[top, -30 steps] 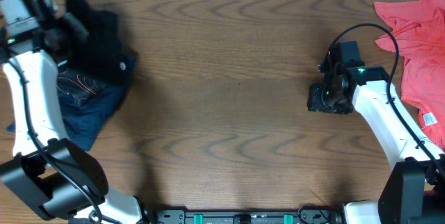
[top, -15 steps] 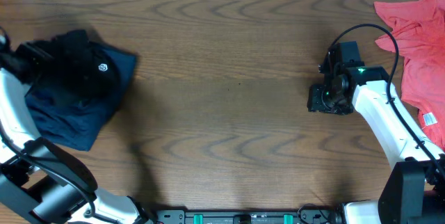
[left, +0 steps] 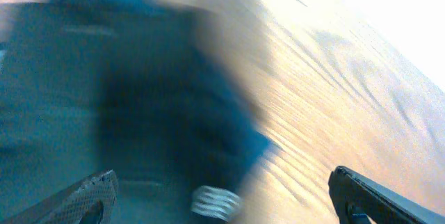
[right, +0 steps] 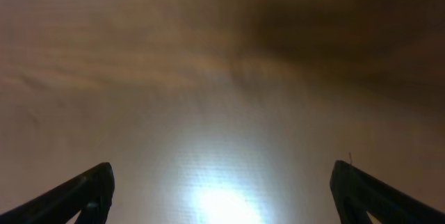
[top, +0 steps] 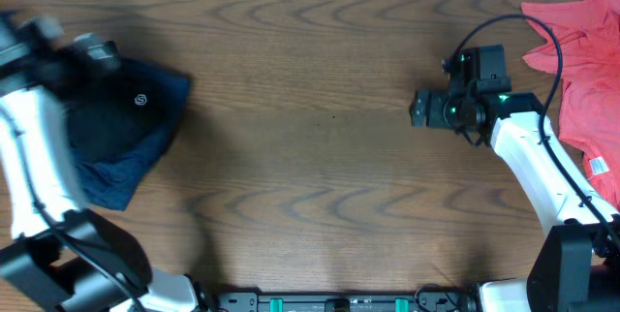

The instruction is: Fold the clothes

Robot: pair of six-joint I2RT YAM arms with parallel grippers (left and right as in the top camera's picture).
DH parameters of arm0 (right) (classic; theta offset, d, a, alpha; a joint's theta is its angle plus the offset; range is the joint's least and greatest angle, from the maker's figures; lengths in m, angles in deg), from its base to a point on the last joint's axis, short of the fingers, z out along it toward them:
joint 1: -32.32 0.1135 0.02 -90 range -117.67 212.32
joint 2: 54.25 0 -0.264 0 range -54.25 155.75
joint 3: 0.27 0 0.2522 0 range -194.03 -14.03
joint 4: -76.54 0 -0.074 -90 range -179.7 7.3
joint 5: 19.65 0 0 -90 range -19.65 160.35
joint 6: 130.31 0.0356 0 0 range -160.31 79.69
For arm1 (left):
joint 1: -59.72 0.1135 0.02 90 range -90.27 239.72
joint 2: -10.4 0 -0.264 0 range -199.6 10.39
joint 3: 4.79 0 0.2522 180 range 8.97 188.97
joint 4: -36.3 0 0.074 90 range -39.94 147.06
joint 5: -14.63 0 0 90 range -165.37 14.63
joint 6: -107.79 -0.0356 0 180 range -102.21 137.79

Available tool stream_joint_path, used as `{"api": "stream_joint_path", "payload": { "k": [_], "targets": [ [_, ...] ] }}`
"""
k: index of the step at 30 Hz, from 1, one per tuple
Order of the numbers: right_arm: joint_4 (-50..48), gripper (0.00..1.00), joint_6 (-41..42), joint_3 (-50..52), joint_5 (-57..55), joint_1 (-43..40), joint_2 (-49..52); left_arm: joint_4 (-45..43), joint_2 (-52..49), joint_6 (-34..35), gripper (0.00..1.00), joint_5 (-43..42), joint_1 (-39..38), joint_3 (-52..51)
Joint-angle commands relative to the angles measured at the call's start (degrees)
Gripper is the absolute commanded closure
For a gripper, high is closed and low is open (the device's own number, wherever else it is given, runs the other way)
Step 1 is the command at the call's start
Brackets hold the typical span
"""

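Your left gripper [left: 221,181] is at the far left, jaws spread wide with nothing clearly between them, though its view is smeared; just beside it the black T-shirt [top: 114,118] lies folded in a compact bundle, emblem up, on top of a navy-blue garment [top: 121,184]; it is already folded, so I judge this shirt about done; you have to leave the shirt there and move your left gripper away; your right gripper [right: 221,175] hangs spread and empty over wood, near a red garment [top: 581,79].
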State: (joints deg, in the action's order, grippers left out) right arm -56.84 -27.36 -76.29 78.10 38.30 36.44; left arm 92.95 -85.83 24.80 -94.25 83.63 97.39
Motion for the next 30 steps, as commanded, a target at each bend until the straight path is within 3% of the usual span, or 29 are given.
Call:
{"api": "stream_joint_path", "payload": {
  "k": [1, 6, 10, 13, 21, 30],
  "targets": [
    [-3.8, 0.03, -0.2, -1.0, 1.2, -2.1, -1.0, 3.5, 1.2, -7.5, 0.02, 2.0, -11.1, -0.2],
    [6.6, 0.01, -1.7, -6.4, 0.2, -5.9, -4.0, 13.5, 3.4, -6.2, 0.02, 12.2, -23.5, -0.2],
    [12.7, 0.01, 1.0, -5.8, -7.3, -6.3, -12.6, 16.2, 10.0, -4.2, 0.02, 13.4, -26.9, -1.1],
    [12.9, 0.01, 1.1, -1.6, -7.6, -6.2, -22.1, 14.2, 19.3, -5.5, 0.01, 14.1, -29.2, -5.8],
    [3.7, 0.01, 1.8, 16.1, -16.5, -3.7, -49.9, -5.9, 54.8, -5.7, 0.02, 14.6, -36.3, -31.4],
    [18.6, 0.01, 1.8, 18.0, -16.5, -3.7, -60.8, 5.5, 73.5, -5.7, 0.02, 14.6, -36.5, -33.5]
  ]
}}
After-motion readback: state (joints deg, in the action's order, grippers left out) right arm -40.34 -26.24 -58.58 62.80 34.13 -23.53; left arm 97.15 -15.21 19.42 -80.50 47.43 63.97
